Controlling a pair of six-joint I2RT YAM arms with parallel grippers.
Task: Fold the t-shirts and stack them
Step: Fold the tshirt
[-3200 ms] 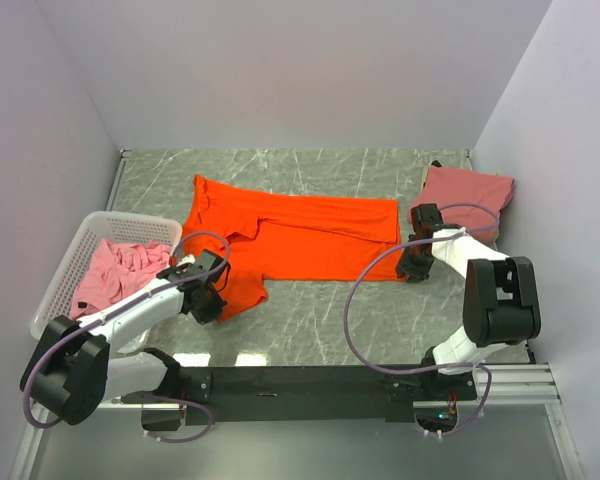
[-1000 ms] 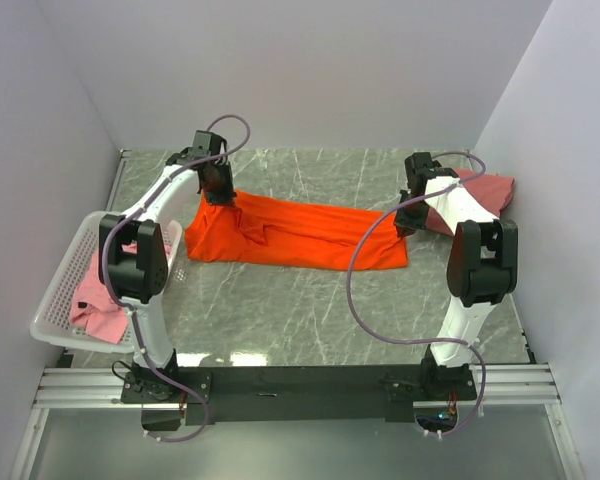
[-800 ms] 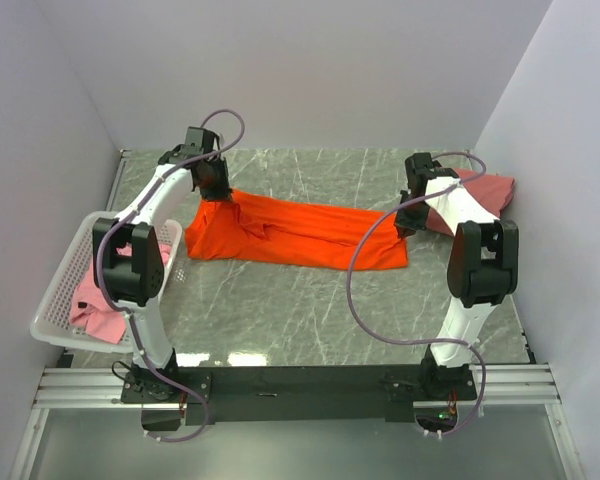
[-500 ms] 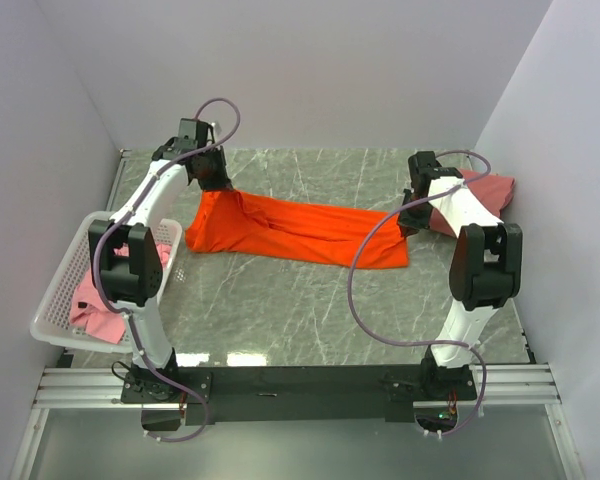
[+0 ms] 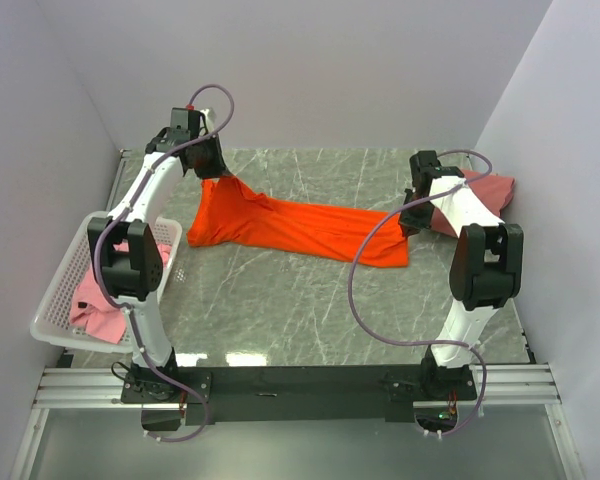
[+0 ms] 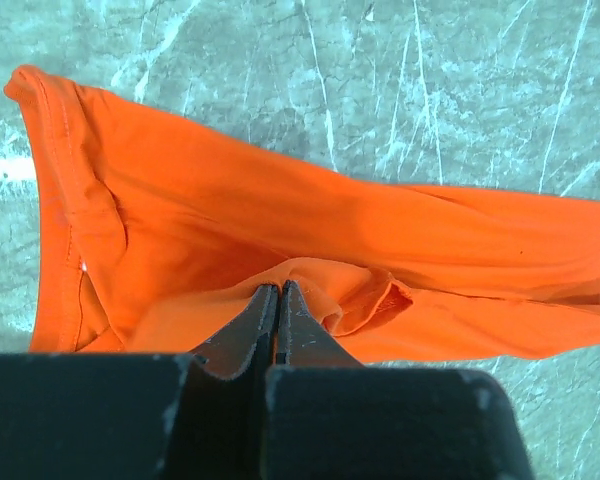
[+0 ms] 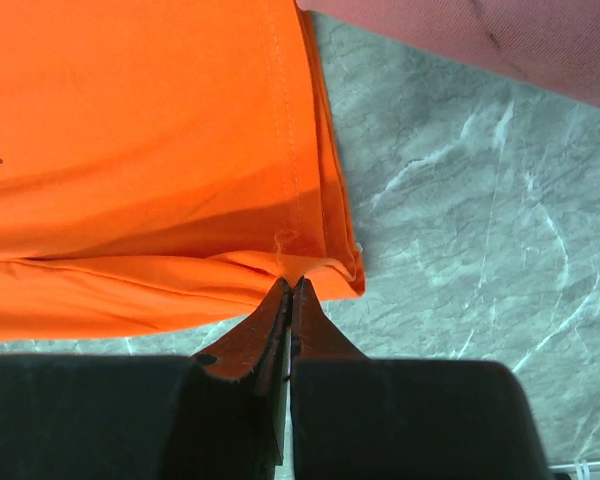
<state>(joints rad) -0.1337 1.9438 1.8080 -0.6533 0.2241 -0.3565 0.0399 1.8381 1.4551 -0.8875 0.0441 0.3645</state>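
Note:
The bright orange t-shirt (image 5: 290,228) lies folded lengthwise across the far middle of the table. My left gripper (image 5: 212,172) is shut on its far left edge, lifting the cloth (image 6: 310,230) into a peak; in the left wrist view the gripper (image 6: 277,288) pinches a fold. My right gripper (image 5: 412,215) is shut on the shirt's right end (image 7: 160,150); in the right wrist view the gripper (image 7: 290,285) pinches the hem. A dusty salmon-pink t-shirt (image 5: 485,192) lies folded at the far right and also shows in the right wrist view (image 7: 500,40). A lighter pink t-shirt (image 5: 98,312) lies in the basket.
A white perforated basket (image 5: 62,280) stands at the left edge of the table. Grey walls close in the table at the back and on both sides. The marble tabletop (image 5: 310,310) lies in front of the orange shirt.
My left gripper has moved back, pulling the orange shirt's left end up and toward the far edge. The shirt is drawn longer and narrower. The right gripper has moved back and up.

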